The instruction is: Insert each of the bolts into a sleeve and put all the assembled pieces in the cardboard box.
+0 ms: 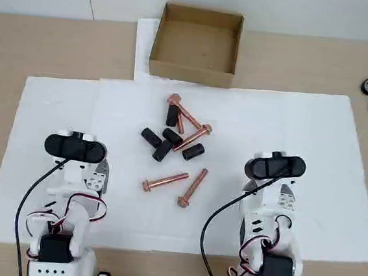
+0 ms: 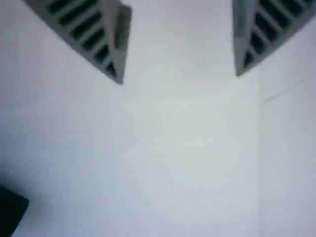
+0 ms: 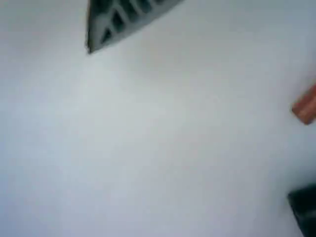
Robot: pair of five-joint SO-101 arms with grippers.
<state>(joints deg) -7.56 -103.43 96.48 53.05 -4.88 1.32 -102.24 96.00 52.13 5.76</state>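
High view: both my arms sit at the near edge of the paper (image 1: 57, 100), and neither holds anything. My left gripper (image 2: 178, 74) hangs over bare paper with its fingers (image 2: 106, 54) spread wide. Whether my right gripper (image 1: 286, 191) is open I cannot tell. The bolts (image 1: 165, 182) and sleeves (image 1: 193, 152) lie loose between my arms and the box (image 1: 190, 72). None are joined, and the box looks to have nothing in it, so I judge the whole job lies ahead.

Most of the pieces lie crossed and touching in the middle. If I close on one there, I may clamp a neighbour with it or knock the others away. The sleeves are round and would likely roll across the paper, perhaps beyond easy reach. The paper itself could slide or wrinkle if I press down hard. Two bolts lie apart, nearer to me, and I think they are the safer start. When I bring bolt to sleeve, a tilted grip in either gripper could jam the tip on the rim and push the sleeve out.
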